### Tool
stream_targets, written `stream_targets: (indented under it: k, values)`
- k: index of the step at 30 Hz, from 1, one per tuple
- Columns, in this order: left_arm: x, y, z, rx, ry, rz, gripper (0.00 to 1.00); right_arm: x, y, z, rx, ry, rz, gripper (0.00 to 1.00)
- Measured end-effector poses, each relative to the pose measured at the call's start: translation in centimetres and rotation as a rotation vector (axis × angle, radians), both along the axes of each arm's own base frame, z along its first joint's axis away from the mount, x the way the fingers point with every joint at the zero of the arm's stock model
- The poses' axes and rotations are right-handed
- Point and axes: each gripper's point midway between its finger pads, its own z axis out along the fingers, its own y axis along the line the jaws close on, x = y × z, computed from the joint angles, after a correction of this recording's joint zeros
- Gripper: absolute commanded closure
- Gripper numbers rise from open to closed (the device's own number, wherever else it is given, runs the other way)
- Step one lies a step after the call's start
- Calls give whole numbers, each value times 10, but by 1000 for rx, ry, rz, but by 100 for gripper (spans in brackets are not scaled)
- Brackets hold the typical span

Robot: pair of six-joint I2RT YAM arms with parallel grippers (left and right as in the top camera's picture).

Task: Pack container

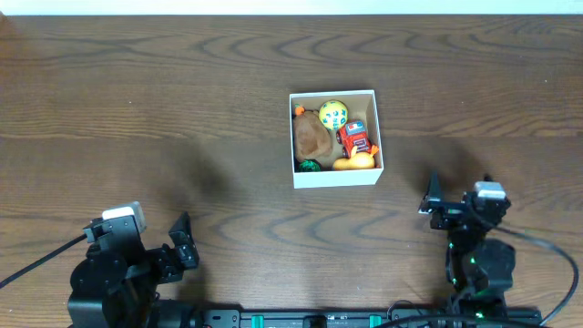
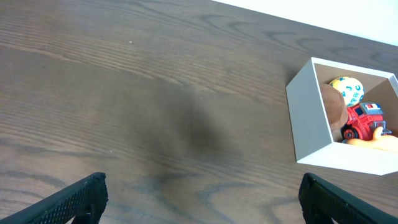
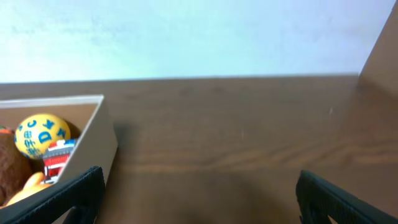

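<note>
The container is a small square white box with a tan inside, standing at the table's middle. In it lie a brown plush toy, a yellow ball with coloured marks, a red toy vehicle, a yellow-orange duck and a small green thing. The box also shows in the left wrist view and the right wrist view. My left gripper is open and empty at the near left. My right gripper is open and empty at the near right, away from the box.
The dark wood table spreads all round the box. A pale wall runs along the table's far edge. The arm bases sit at the near edge.
</note>
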Motion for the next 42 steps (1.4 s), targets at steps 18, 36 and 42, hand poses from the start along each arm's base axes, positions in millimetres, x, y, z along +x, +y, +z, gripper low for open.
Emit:
stream_targets:
  k: [18, 36, 42]
  values:
    - [0, 0, 0, 0, 0, 0, 2, -14, 3, -8, -54, -12, 28, 1]
    - [0, 0, 0, 0, 0, 0, 2, -14, 4, -8, -56, -12, 31, 1]
    - [0, 0, 0, 0, 0, 0, 2, -14, 4, -8, -56, -12, 31, 1]
